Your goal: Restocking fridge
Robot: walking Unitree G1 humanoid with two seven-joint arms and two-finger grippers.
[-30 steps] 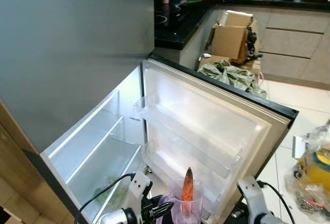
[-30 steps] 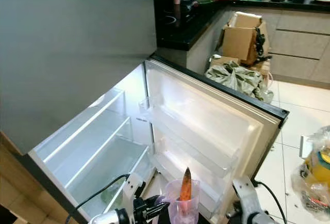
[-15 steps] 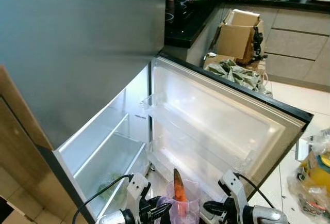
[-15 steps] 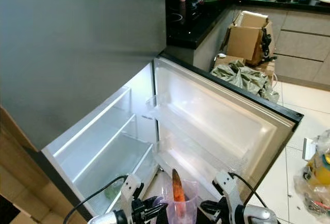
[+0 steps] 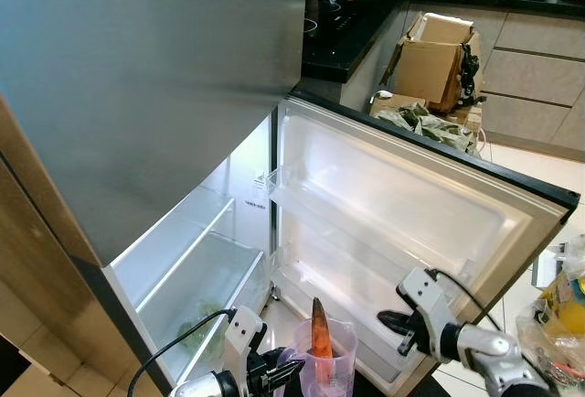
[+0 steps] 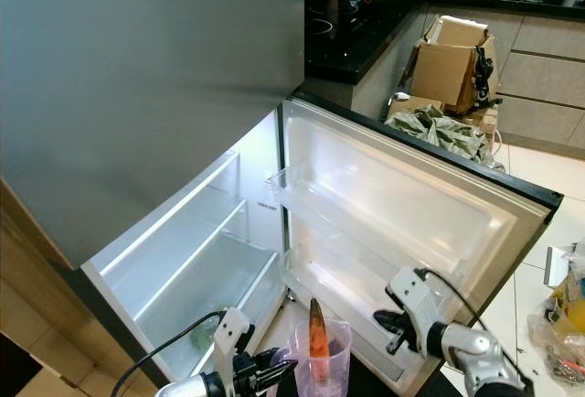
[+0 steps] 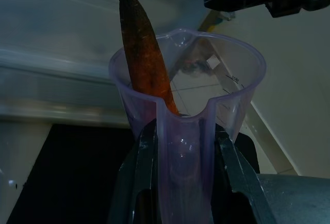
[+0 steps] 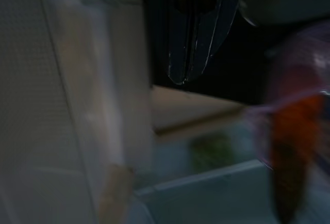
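**Carrot in a measuring cup, carried before the open fridge**

The carrot (image 7: 144,48) stands tip-up inside a translucent purple measuring cup (image 7: 188,131), leaning on the cup's wall; in the left eye view the cup sits at the lower centre of the frame, just in front of the open fridge door (image 5: 411,223). The left gripper (image 7: 180,182) pinches the cup, one black finger on each side of its handle, opposite the spout. As a judgement: the cup is thin, light plastic, stiff enough for a firm pinch yet smooth, so it could slip or rotate; the carrot is rigid and loose, top-heavy where it projects past the rim, and would tip out if the cup tilts; the hold is best kept on the handle and the cup upright. The right gripper (image 6: 391,322) hangs at the lower right, near the door's lower bin, its fingers pressed together and holding nothing. Behind, at the left of the frame, the lit fridge compartment (image 5: 196,269) shows bare shelves with something green low down; cardboard boxes (image 5: 430,54) and a dark kitchen surface (image 5: 352,36) occupy the upper right.
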